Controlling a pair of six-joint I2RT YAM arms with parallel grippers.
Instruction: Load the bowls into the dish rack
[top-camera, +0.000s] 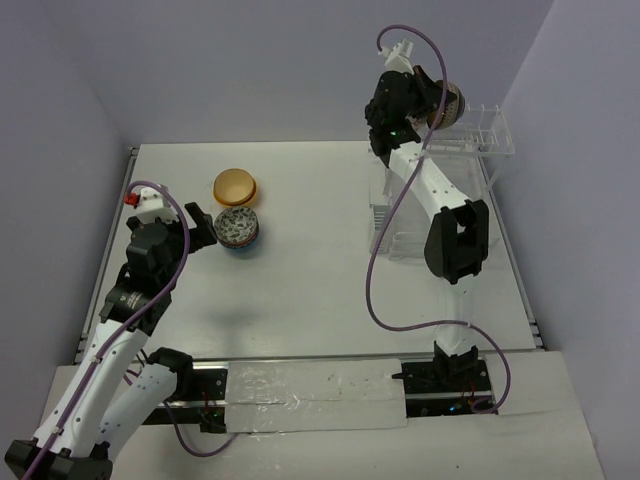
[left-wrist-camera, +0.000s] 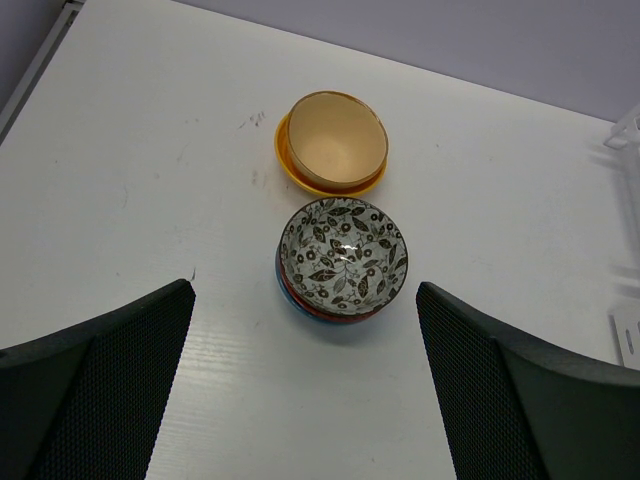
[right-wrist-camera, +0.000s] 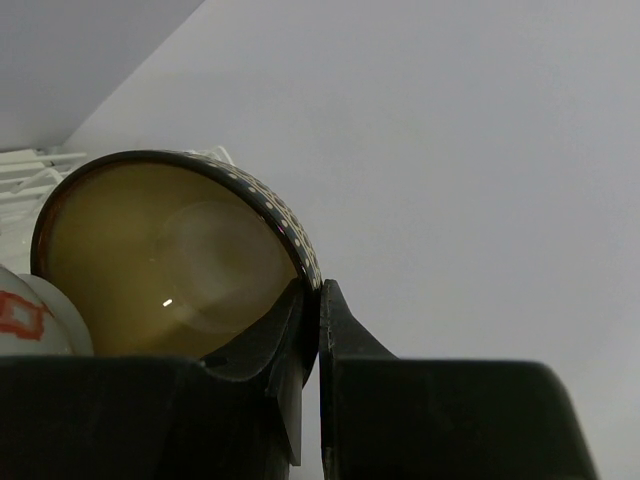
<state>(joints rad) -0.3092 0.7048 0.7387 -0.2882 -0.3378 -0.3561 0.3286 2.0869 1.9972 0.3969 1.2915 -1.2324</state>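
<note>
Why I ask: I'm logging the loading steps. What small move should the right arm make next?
Probably lower the brown bowl toward the rack before letting go. The right fingers are shut on its rim and hold it tilted, apparently above the rack's far end, not yet seated.

The table (top-camera: 300, 300) bears orange bowl (top-camera: 236, 185), patterned bowl stack (top-camera: 238, 229) and dish rack (top-camera: 398, 238).

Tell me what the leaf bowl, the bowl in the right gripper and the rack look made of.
Leaf bowl: likely glazed ceramic; glossy highlights over printed pattern.
Held bowl: probably glazed ceramic too; shiny tan inside with a glint, dark dotted outside.
Rack: clear plastic, see-through walls.
</note>
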